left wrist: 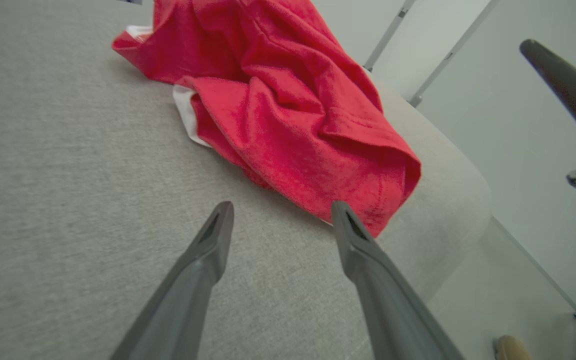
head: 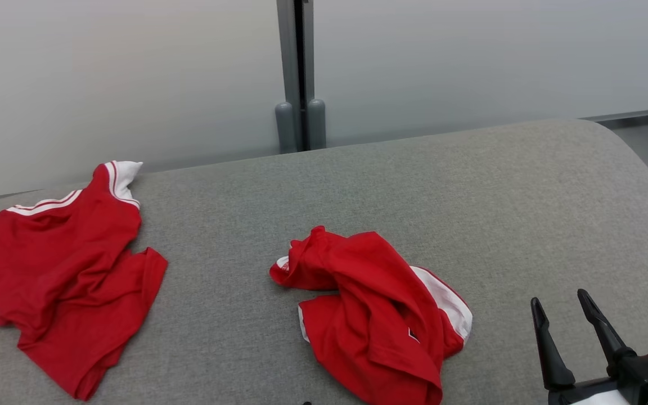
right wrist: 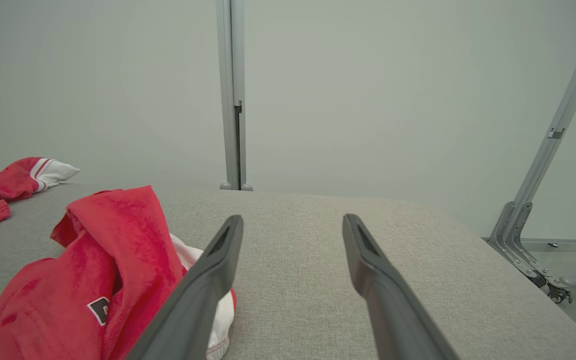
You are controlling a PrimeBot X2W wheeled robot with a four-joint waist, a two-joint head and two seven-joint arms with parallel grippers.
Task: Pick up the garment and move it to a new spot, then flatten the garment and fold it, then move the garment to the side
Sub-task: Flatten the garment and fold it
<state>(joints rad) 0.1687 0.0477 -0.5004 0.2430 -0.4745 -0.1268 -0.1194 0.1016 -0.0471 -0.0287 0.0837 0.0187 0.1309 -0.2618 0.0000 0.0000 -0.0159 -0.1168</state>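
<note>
At the far left of the grey table (head: 470,197) lies a red shirt (head: 54,270) with white striped trim, loosely spread and rumpled, its edge running past the left side of the head view. Well apart from it, in the middle of the table toward the near edge, sits the garment (head: 374,304). It is another red shirt with white trim, crumpled in a heap, with a small dark label (right wrist: 99,310) showing on its near right side. The left jaws stand wide open and hold nothing, low over the table at the near end of the heap. 1 of their 2 fingers (left wrist: 363,250) has its tip at the garment's hem, and whether it touches the cloth is hard to say from the left wrist view. Further right, the right jaws are also spread wide and empty, above bare table just right of the garment, fingers (head: 549,349) pointing toward the far side. Behind the table stand pale wall panels (head: 121,73) joined by a grey post (head: 300,73).
</note>
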